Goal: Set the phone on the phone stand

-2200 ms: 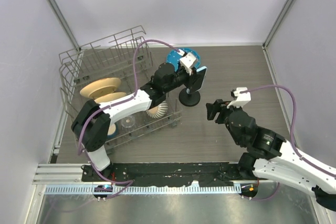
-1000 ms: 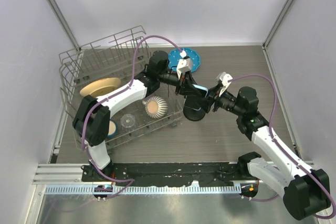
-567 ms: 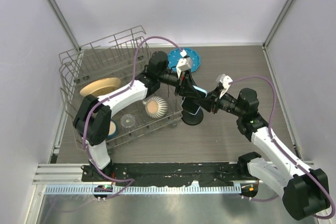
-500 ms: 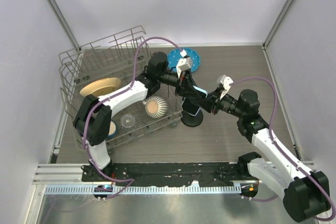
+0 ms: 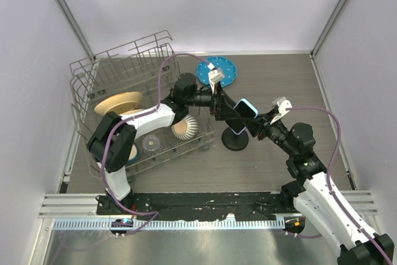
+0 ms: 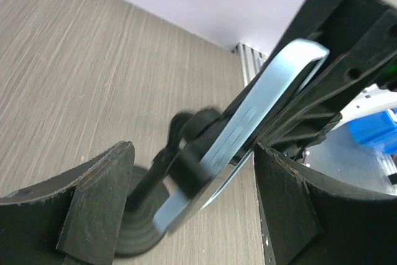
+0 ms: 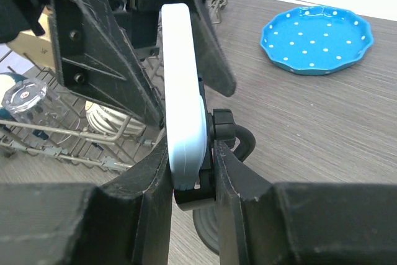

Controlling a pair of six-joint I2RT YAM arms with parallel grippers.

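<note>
The phone leans tilted in the stand cradle, its faces pinched by the right gripper, while the left gripper straddles its edges, spread wide.

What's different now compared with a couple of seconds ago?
The right hand swung in from the side and closed on the phone, pinching it against the cradle of the phone stand. The left hand, which carried it, has opened. The stand's base slid nearer the arms. The wire rack and blue plate stayed put.

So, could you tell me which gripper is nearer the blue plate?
Left. The left gripper is just on the robot's side of the plate; the right gripper, gripping the phone, is farther toward the robot and rightward.
</note>
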